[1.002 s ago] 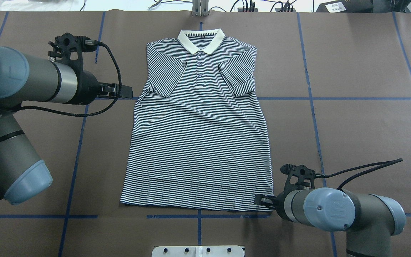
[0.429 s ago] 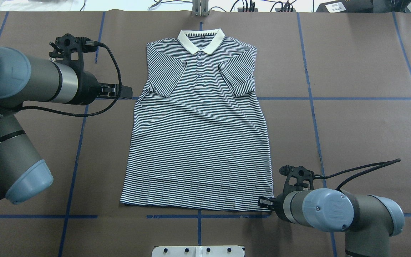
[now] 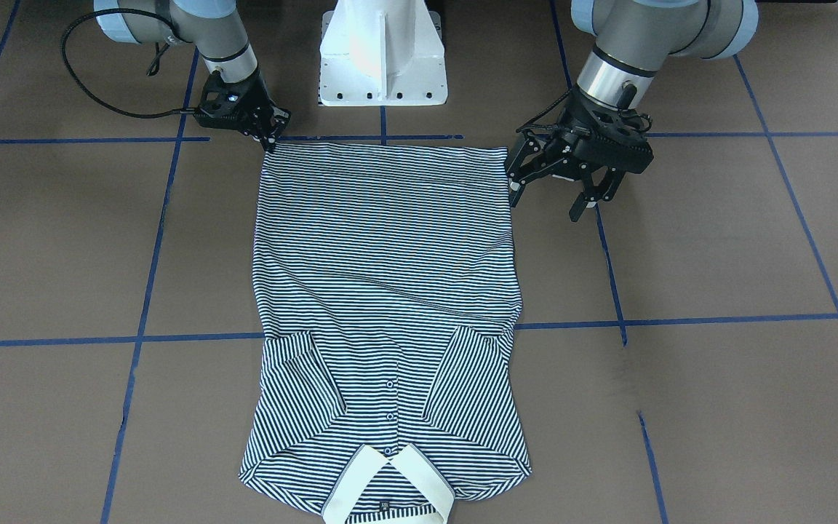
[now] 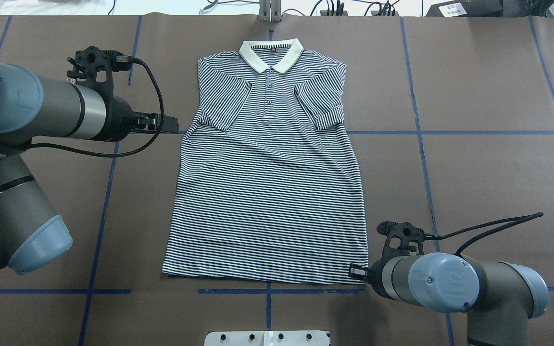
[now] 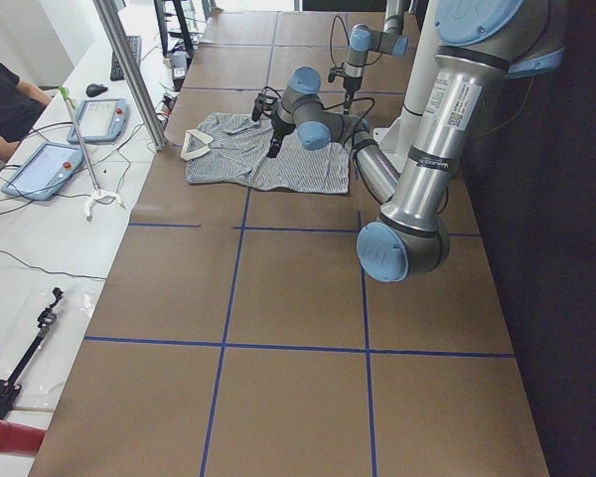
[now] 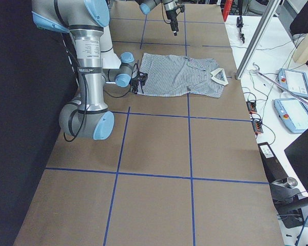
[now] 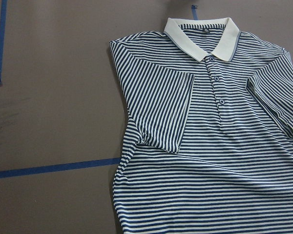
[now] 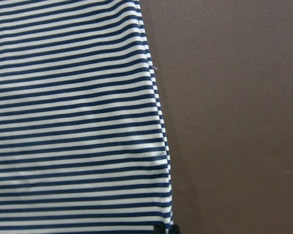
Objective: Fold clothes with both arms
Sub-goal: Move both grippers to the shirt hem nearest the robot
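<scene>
Overhead exterior — right pincer (image 4: 353, 271) closing; shirt (image 4: 267, 192) unmoved

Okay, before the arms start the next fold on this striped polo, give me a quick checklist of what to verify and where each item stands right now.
1. Polo shirt lies flat, front up: ok.
2. Sleeves folded in over the chest: ok.
3. Right tool placed at the hem corner on its side: ok.
4. Right tool actually gripping the fabric: cannot tell; its fingertips are too small to read in any view.
5. Left tool open: ok.
6. Left tool on the shirt: not ok; it hangs above the table beside the shirt's edge and holds nothing.
</scene>
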Motion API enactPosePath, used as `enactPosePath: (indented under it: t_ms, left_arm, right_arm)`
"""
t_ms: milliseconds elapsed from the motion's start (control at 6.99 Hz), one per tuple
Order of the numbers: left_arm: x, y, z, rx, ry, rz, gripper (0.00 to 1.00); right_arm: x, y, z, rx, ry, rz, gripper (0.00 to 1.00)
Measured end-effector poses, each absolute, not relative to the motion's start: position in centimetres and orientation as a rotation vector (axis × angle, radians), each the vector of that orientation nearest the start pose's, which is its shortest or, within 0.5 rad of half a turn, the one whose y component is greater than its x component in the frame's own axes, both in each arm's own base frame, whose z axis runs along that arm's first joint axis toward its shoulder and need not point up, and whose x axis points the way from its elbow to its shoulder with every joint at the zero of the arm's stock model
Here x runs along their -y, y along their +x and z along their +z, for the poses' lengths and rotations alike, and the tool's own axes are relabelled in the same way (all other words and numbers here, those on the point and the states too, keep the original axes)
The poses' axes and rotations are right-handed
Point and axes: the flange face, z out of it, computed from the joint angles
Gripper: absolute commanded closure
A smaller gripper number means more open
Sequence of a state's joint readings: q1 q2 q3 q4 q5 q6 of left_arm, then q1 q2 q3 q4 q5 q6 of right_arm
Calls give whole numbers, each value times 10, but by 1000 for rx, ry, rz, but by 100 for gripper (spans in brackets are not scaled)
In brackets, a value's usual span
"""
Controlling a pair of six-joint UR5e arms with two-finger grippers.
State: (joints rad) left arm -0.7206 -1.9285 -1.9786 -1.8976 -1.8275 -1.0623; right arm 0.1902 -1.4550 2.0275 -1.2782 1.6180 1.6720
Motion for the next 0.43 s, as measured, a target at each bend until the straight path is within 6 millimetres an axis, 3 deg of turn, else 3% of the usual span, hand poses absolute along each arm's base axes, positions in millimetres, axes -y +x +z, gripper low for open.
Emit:
enactPosePath:
  t_ms: [429]
  left_arm:
    - [452,360,250,-1019,397,-85,0]
  right_arm:
    - [233,-490,337,879,0,265,100]
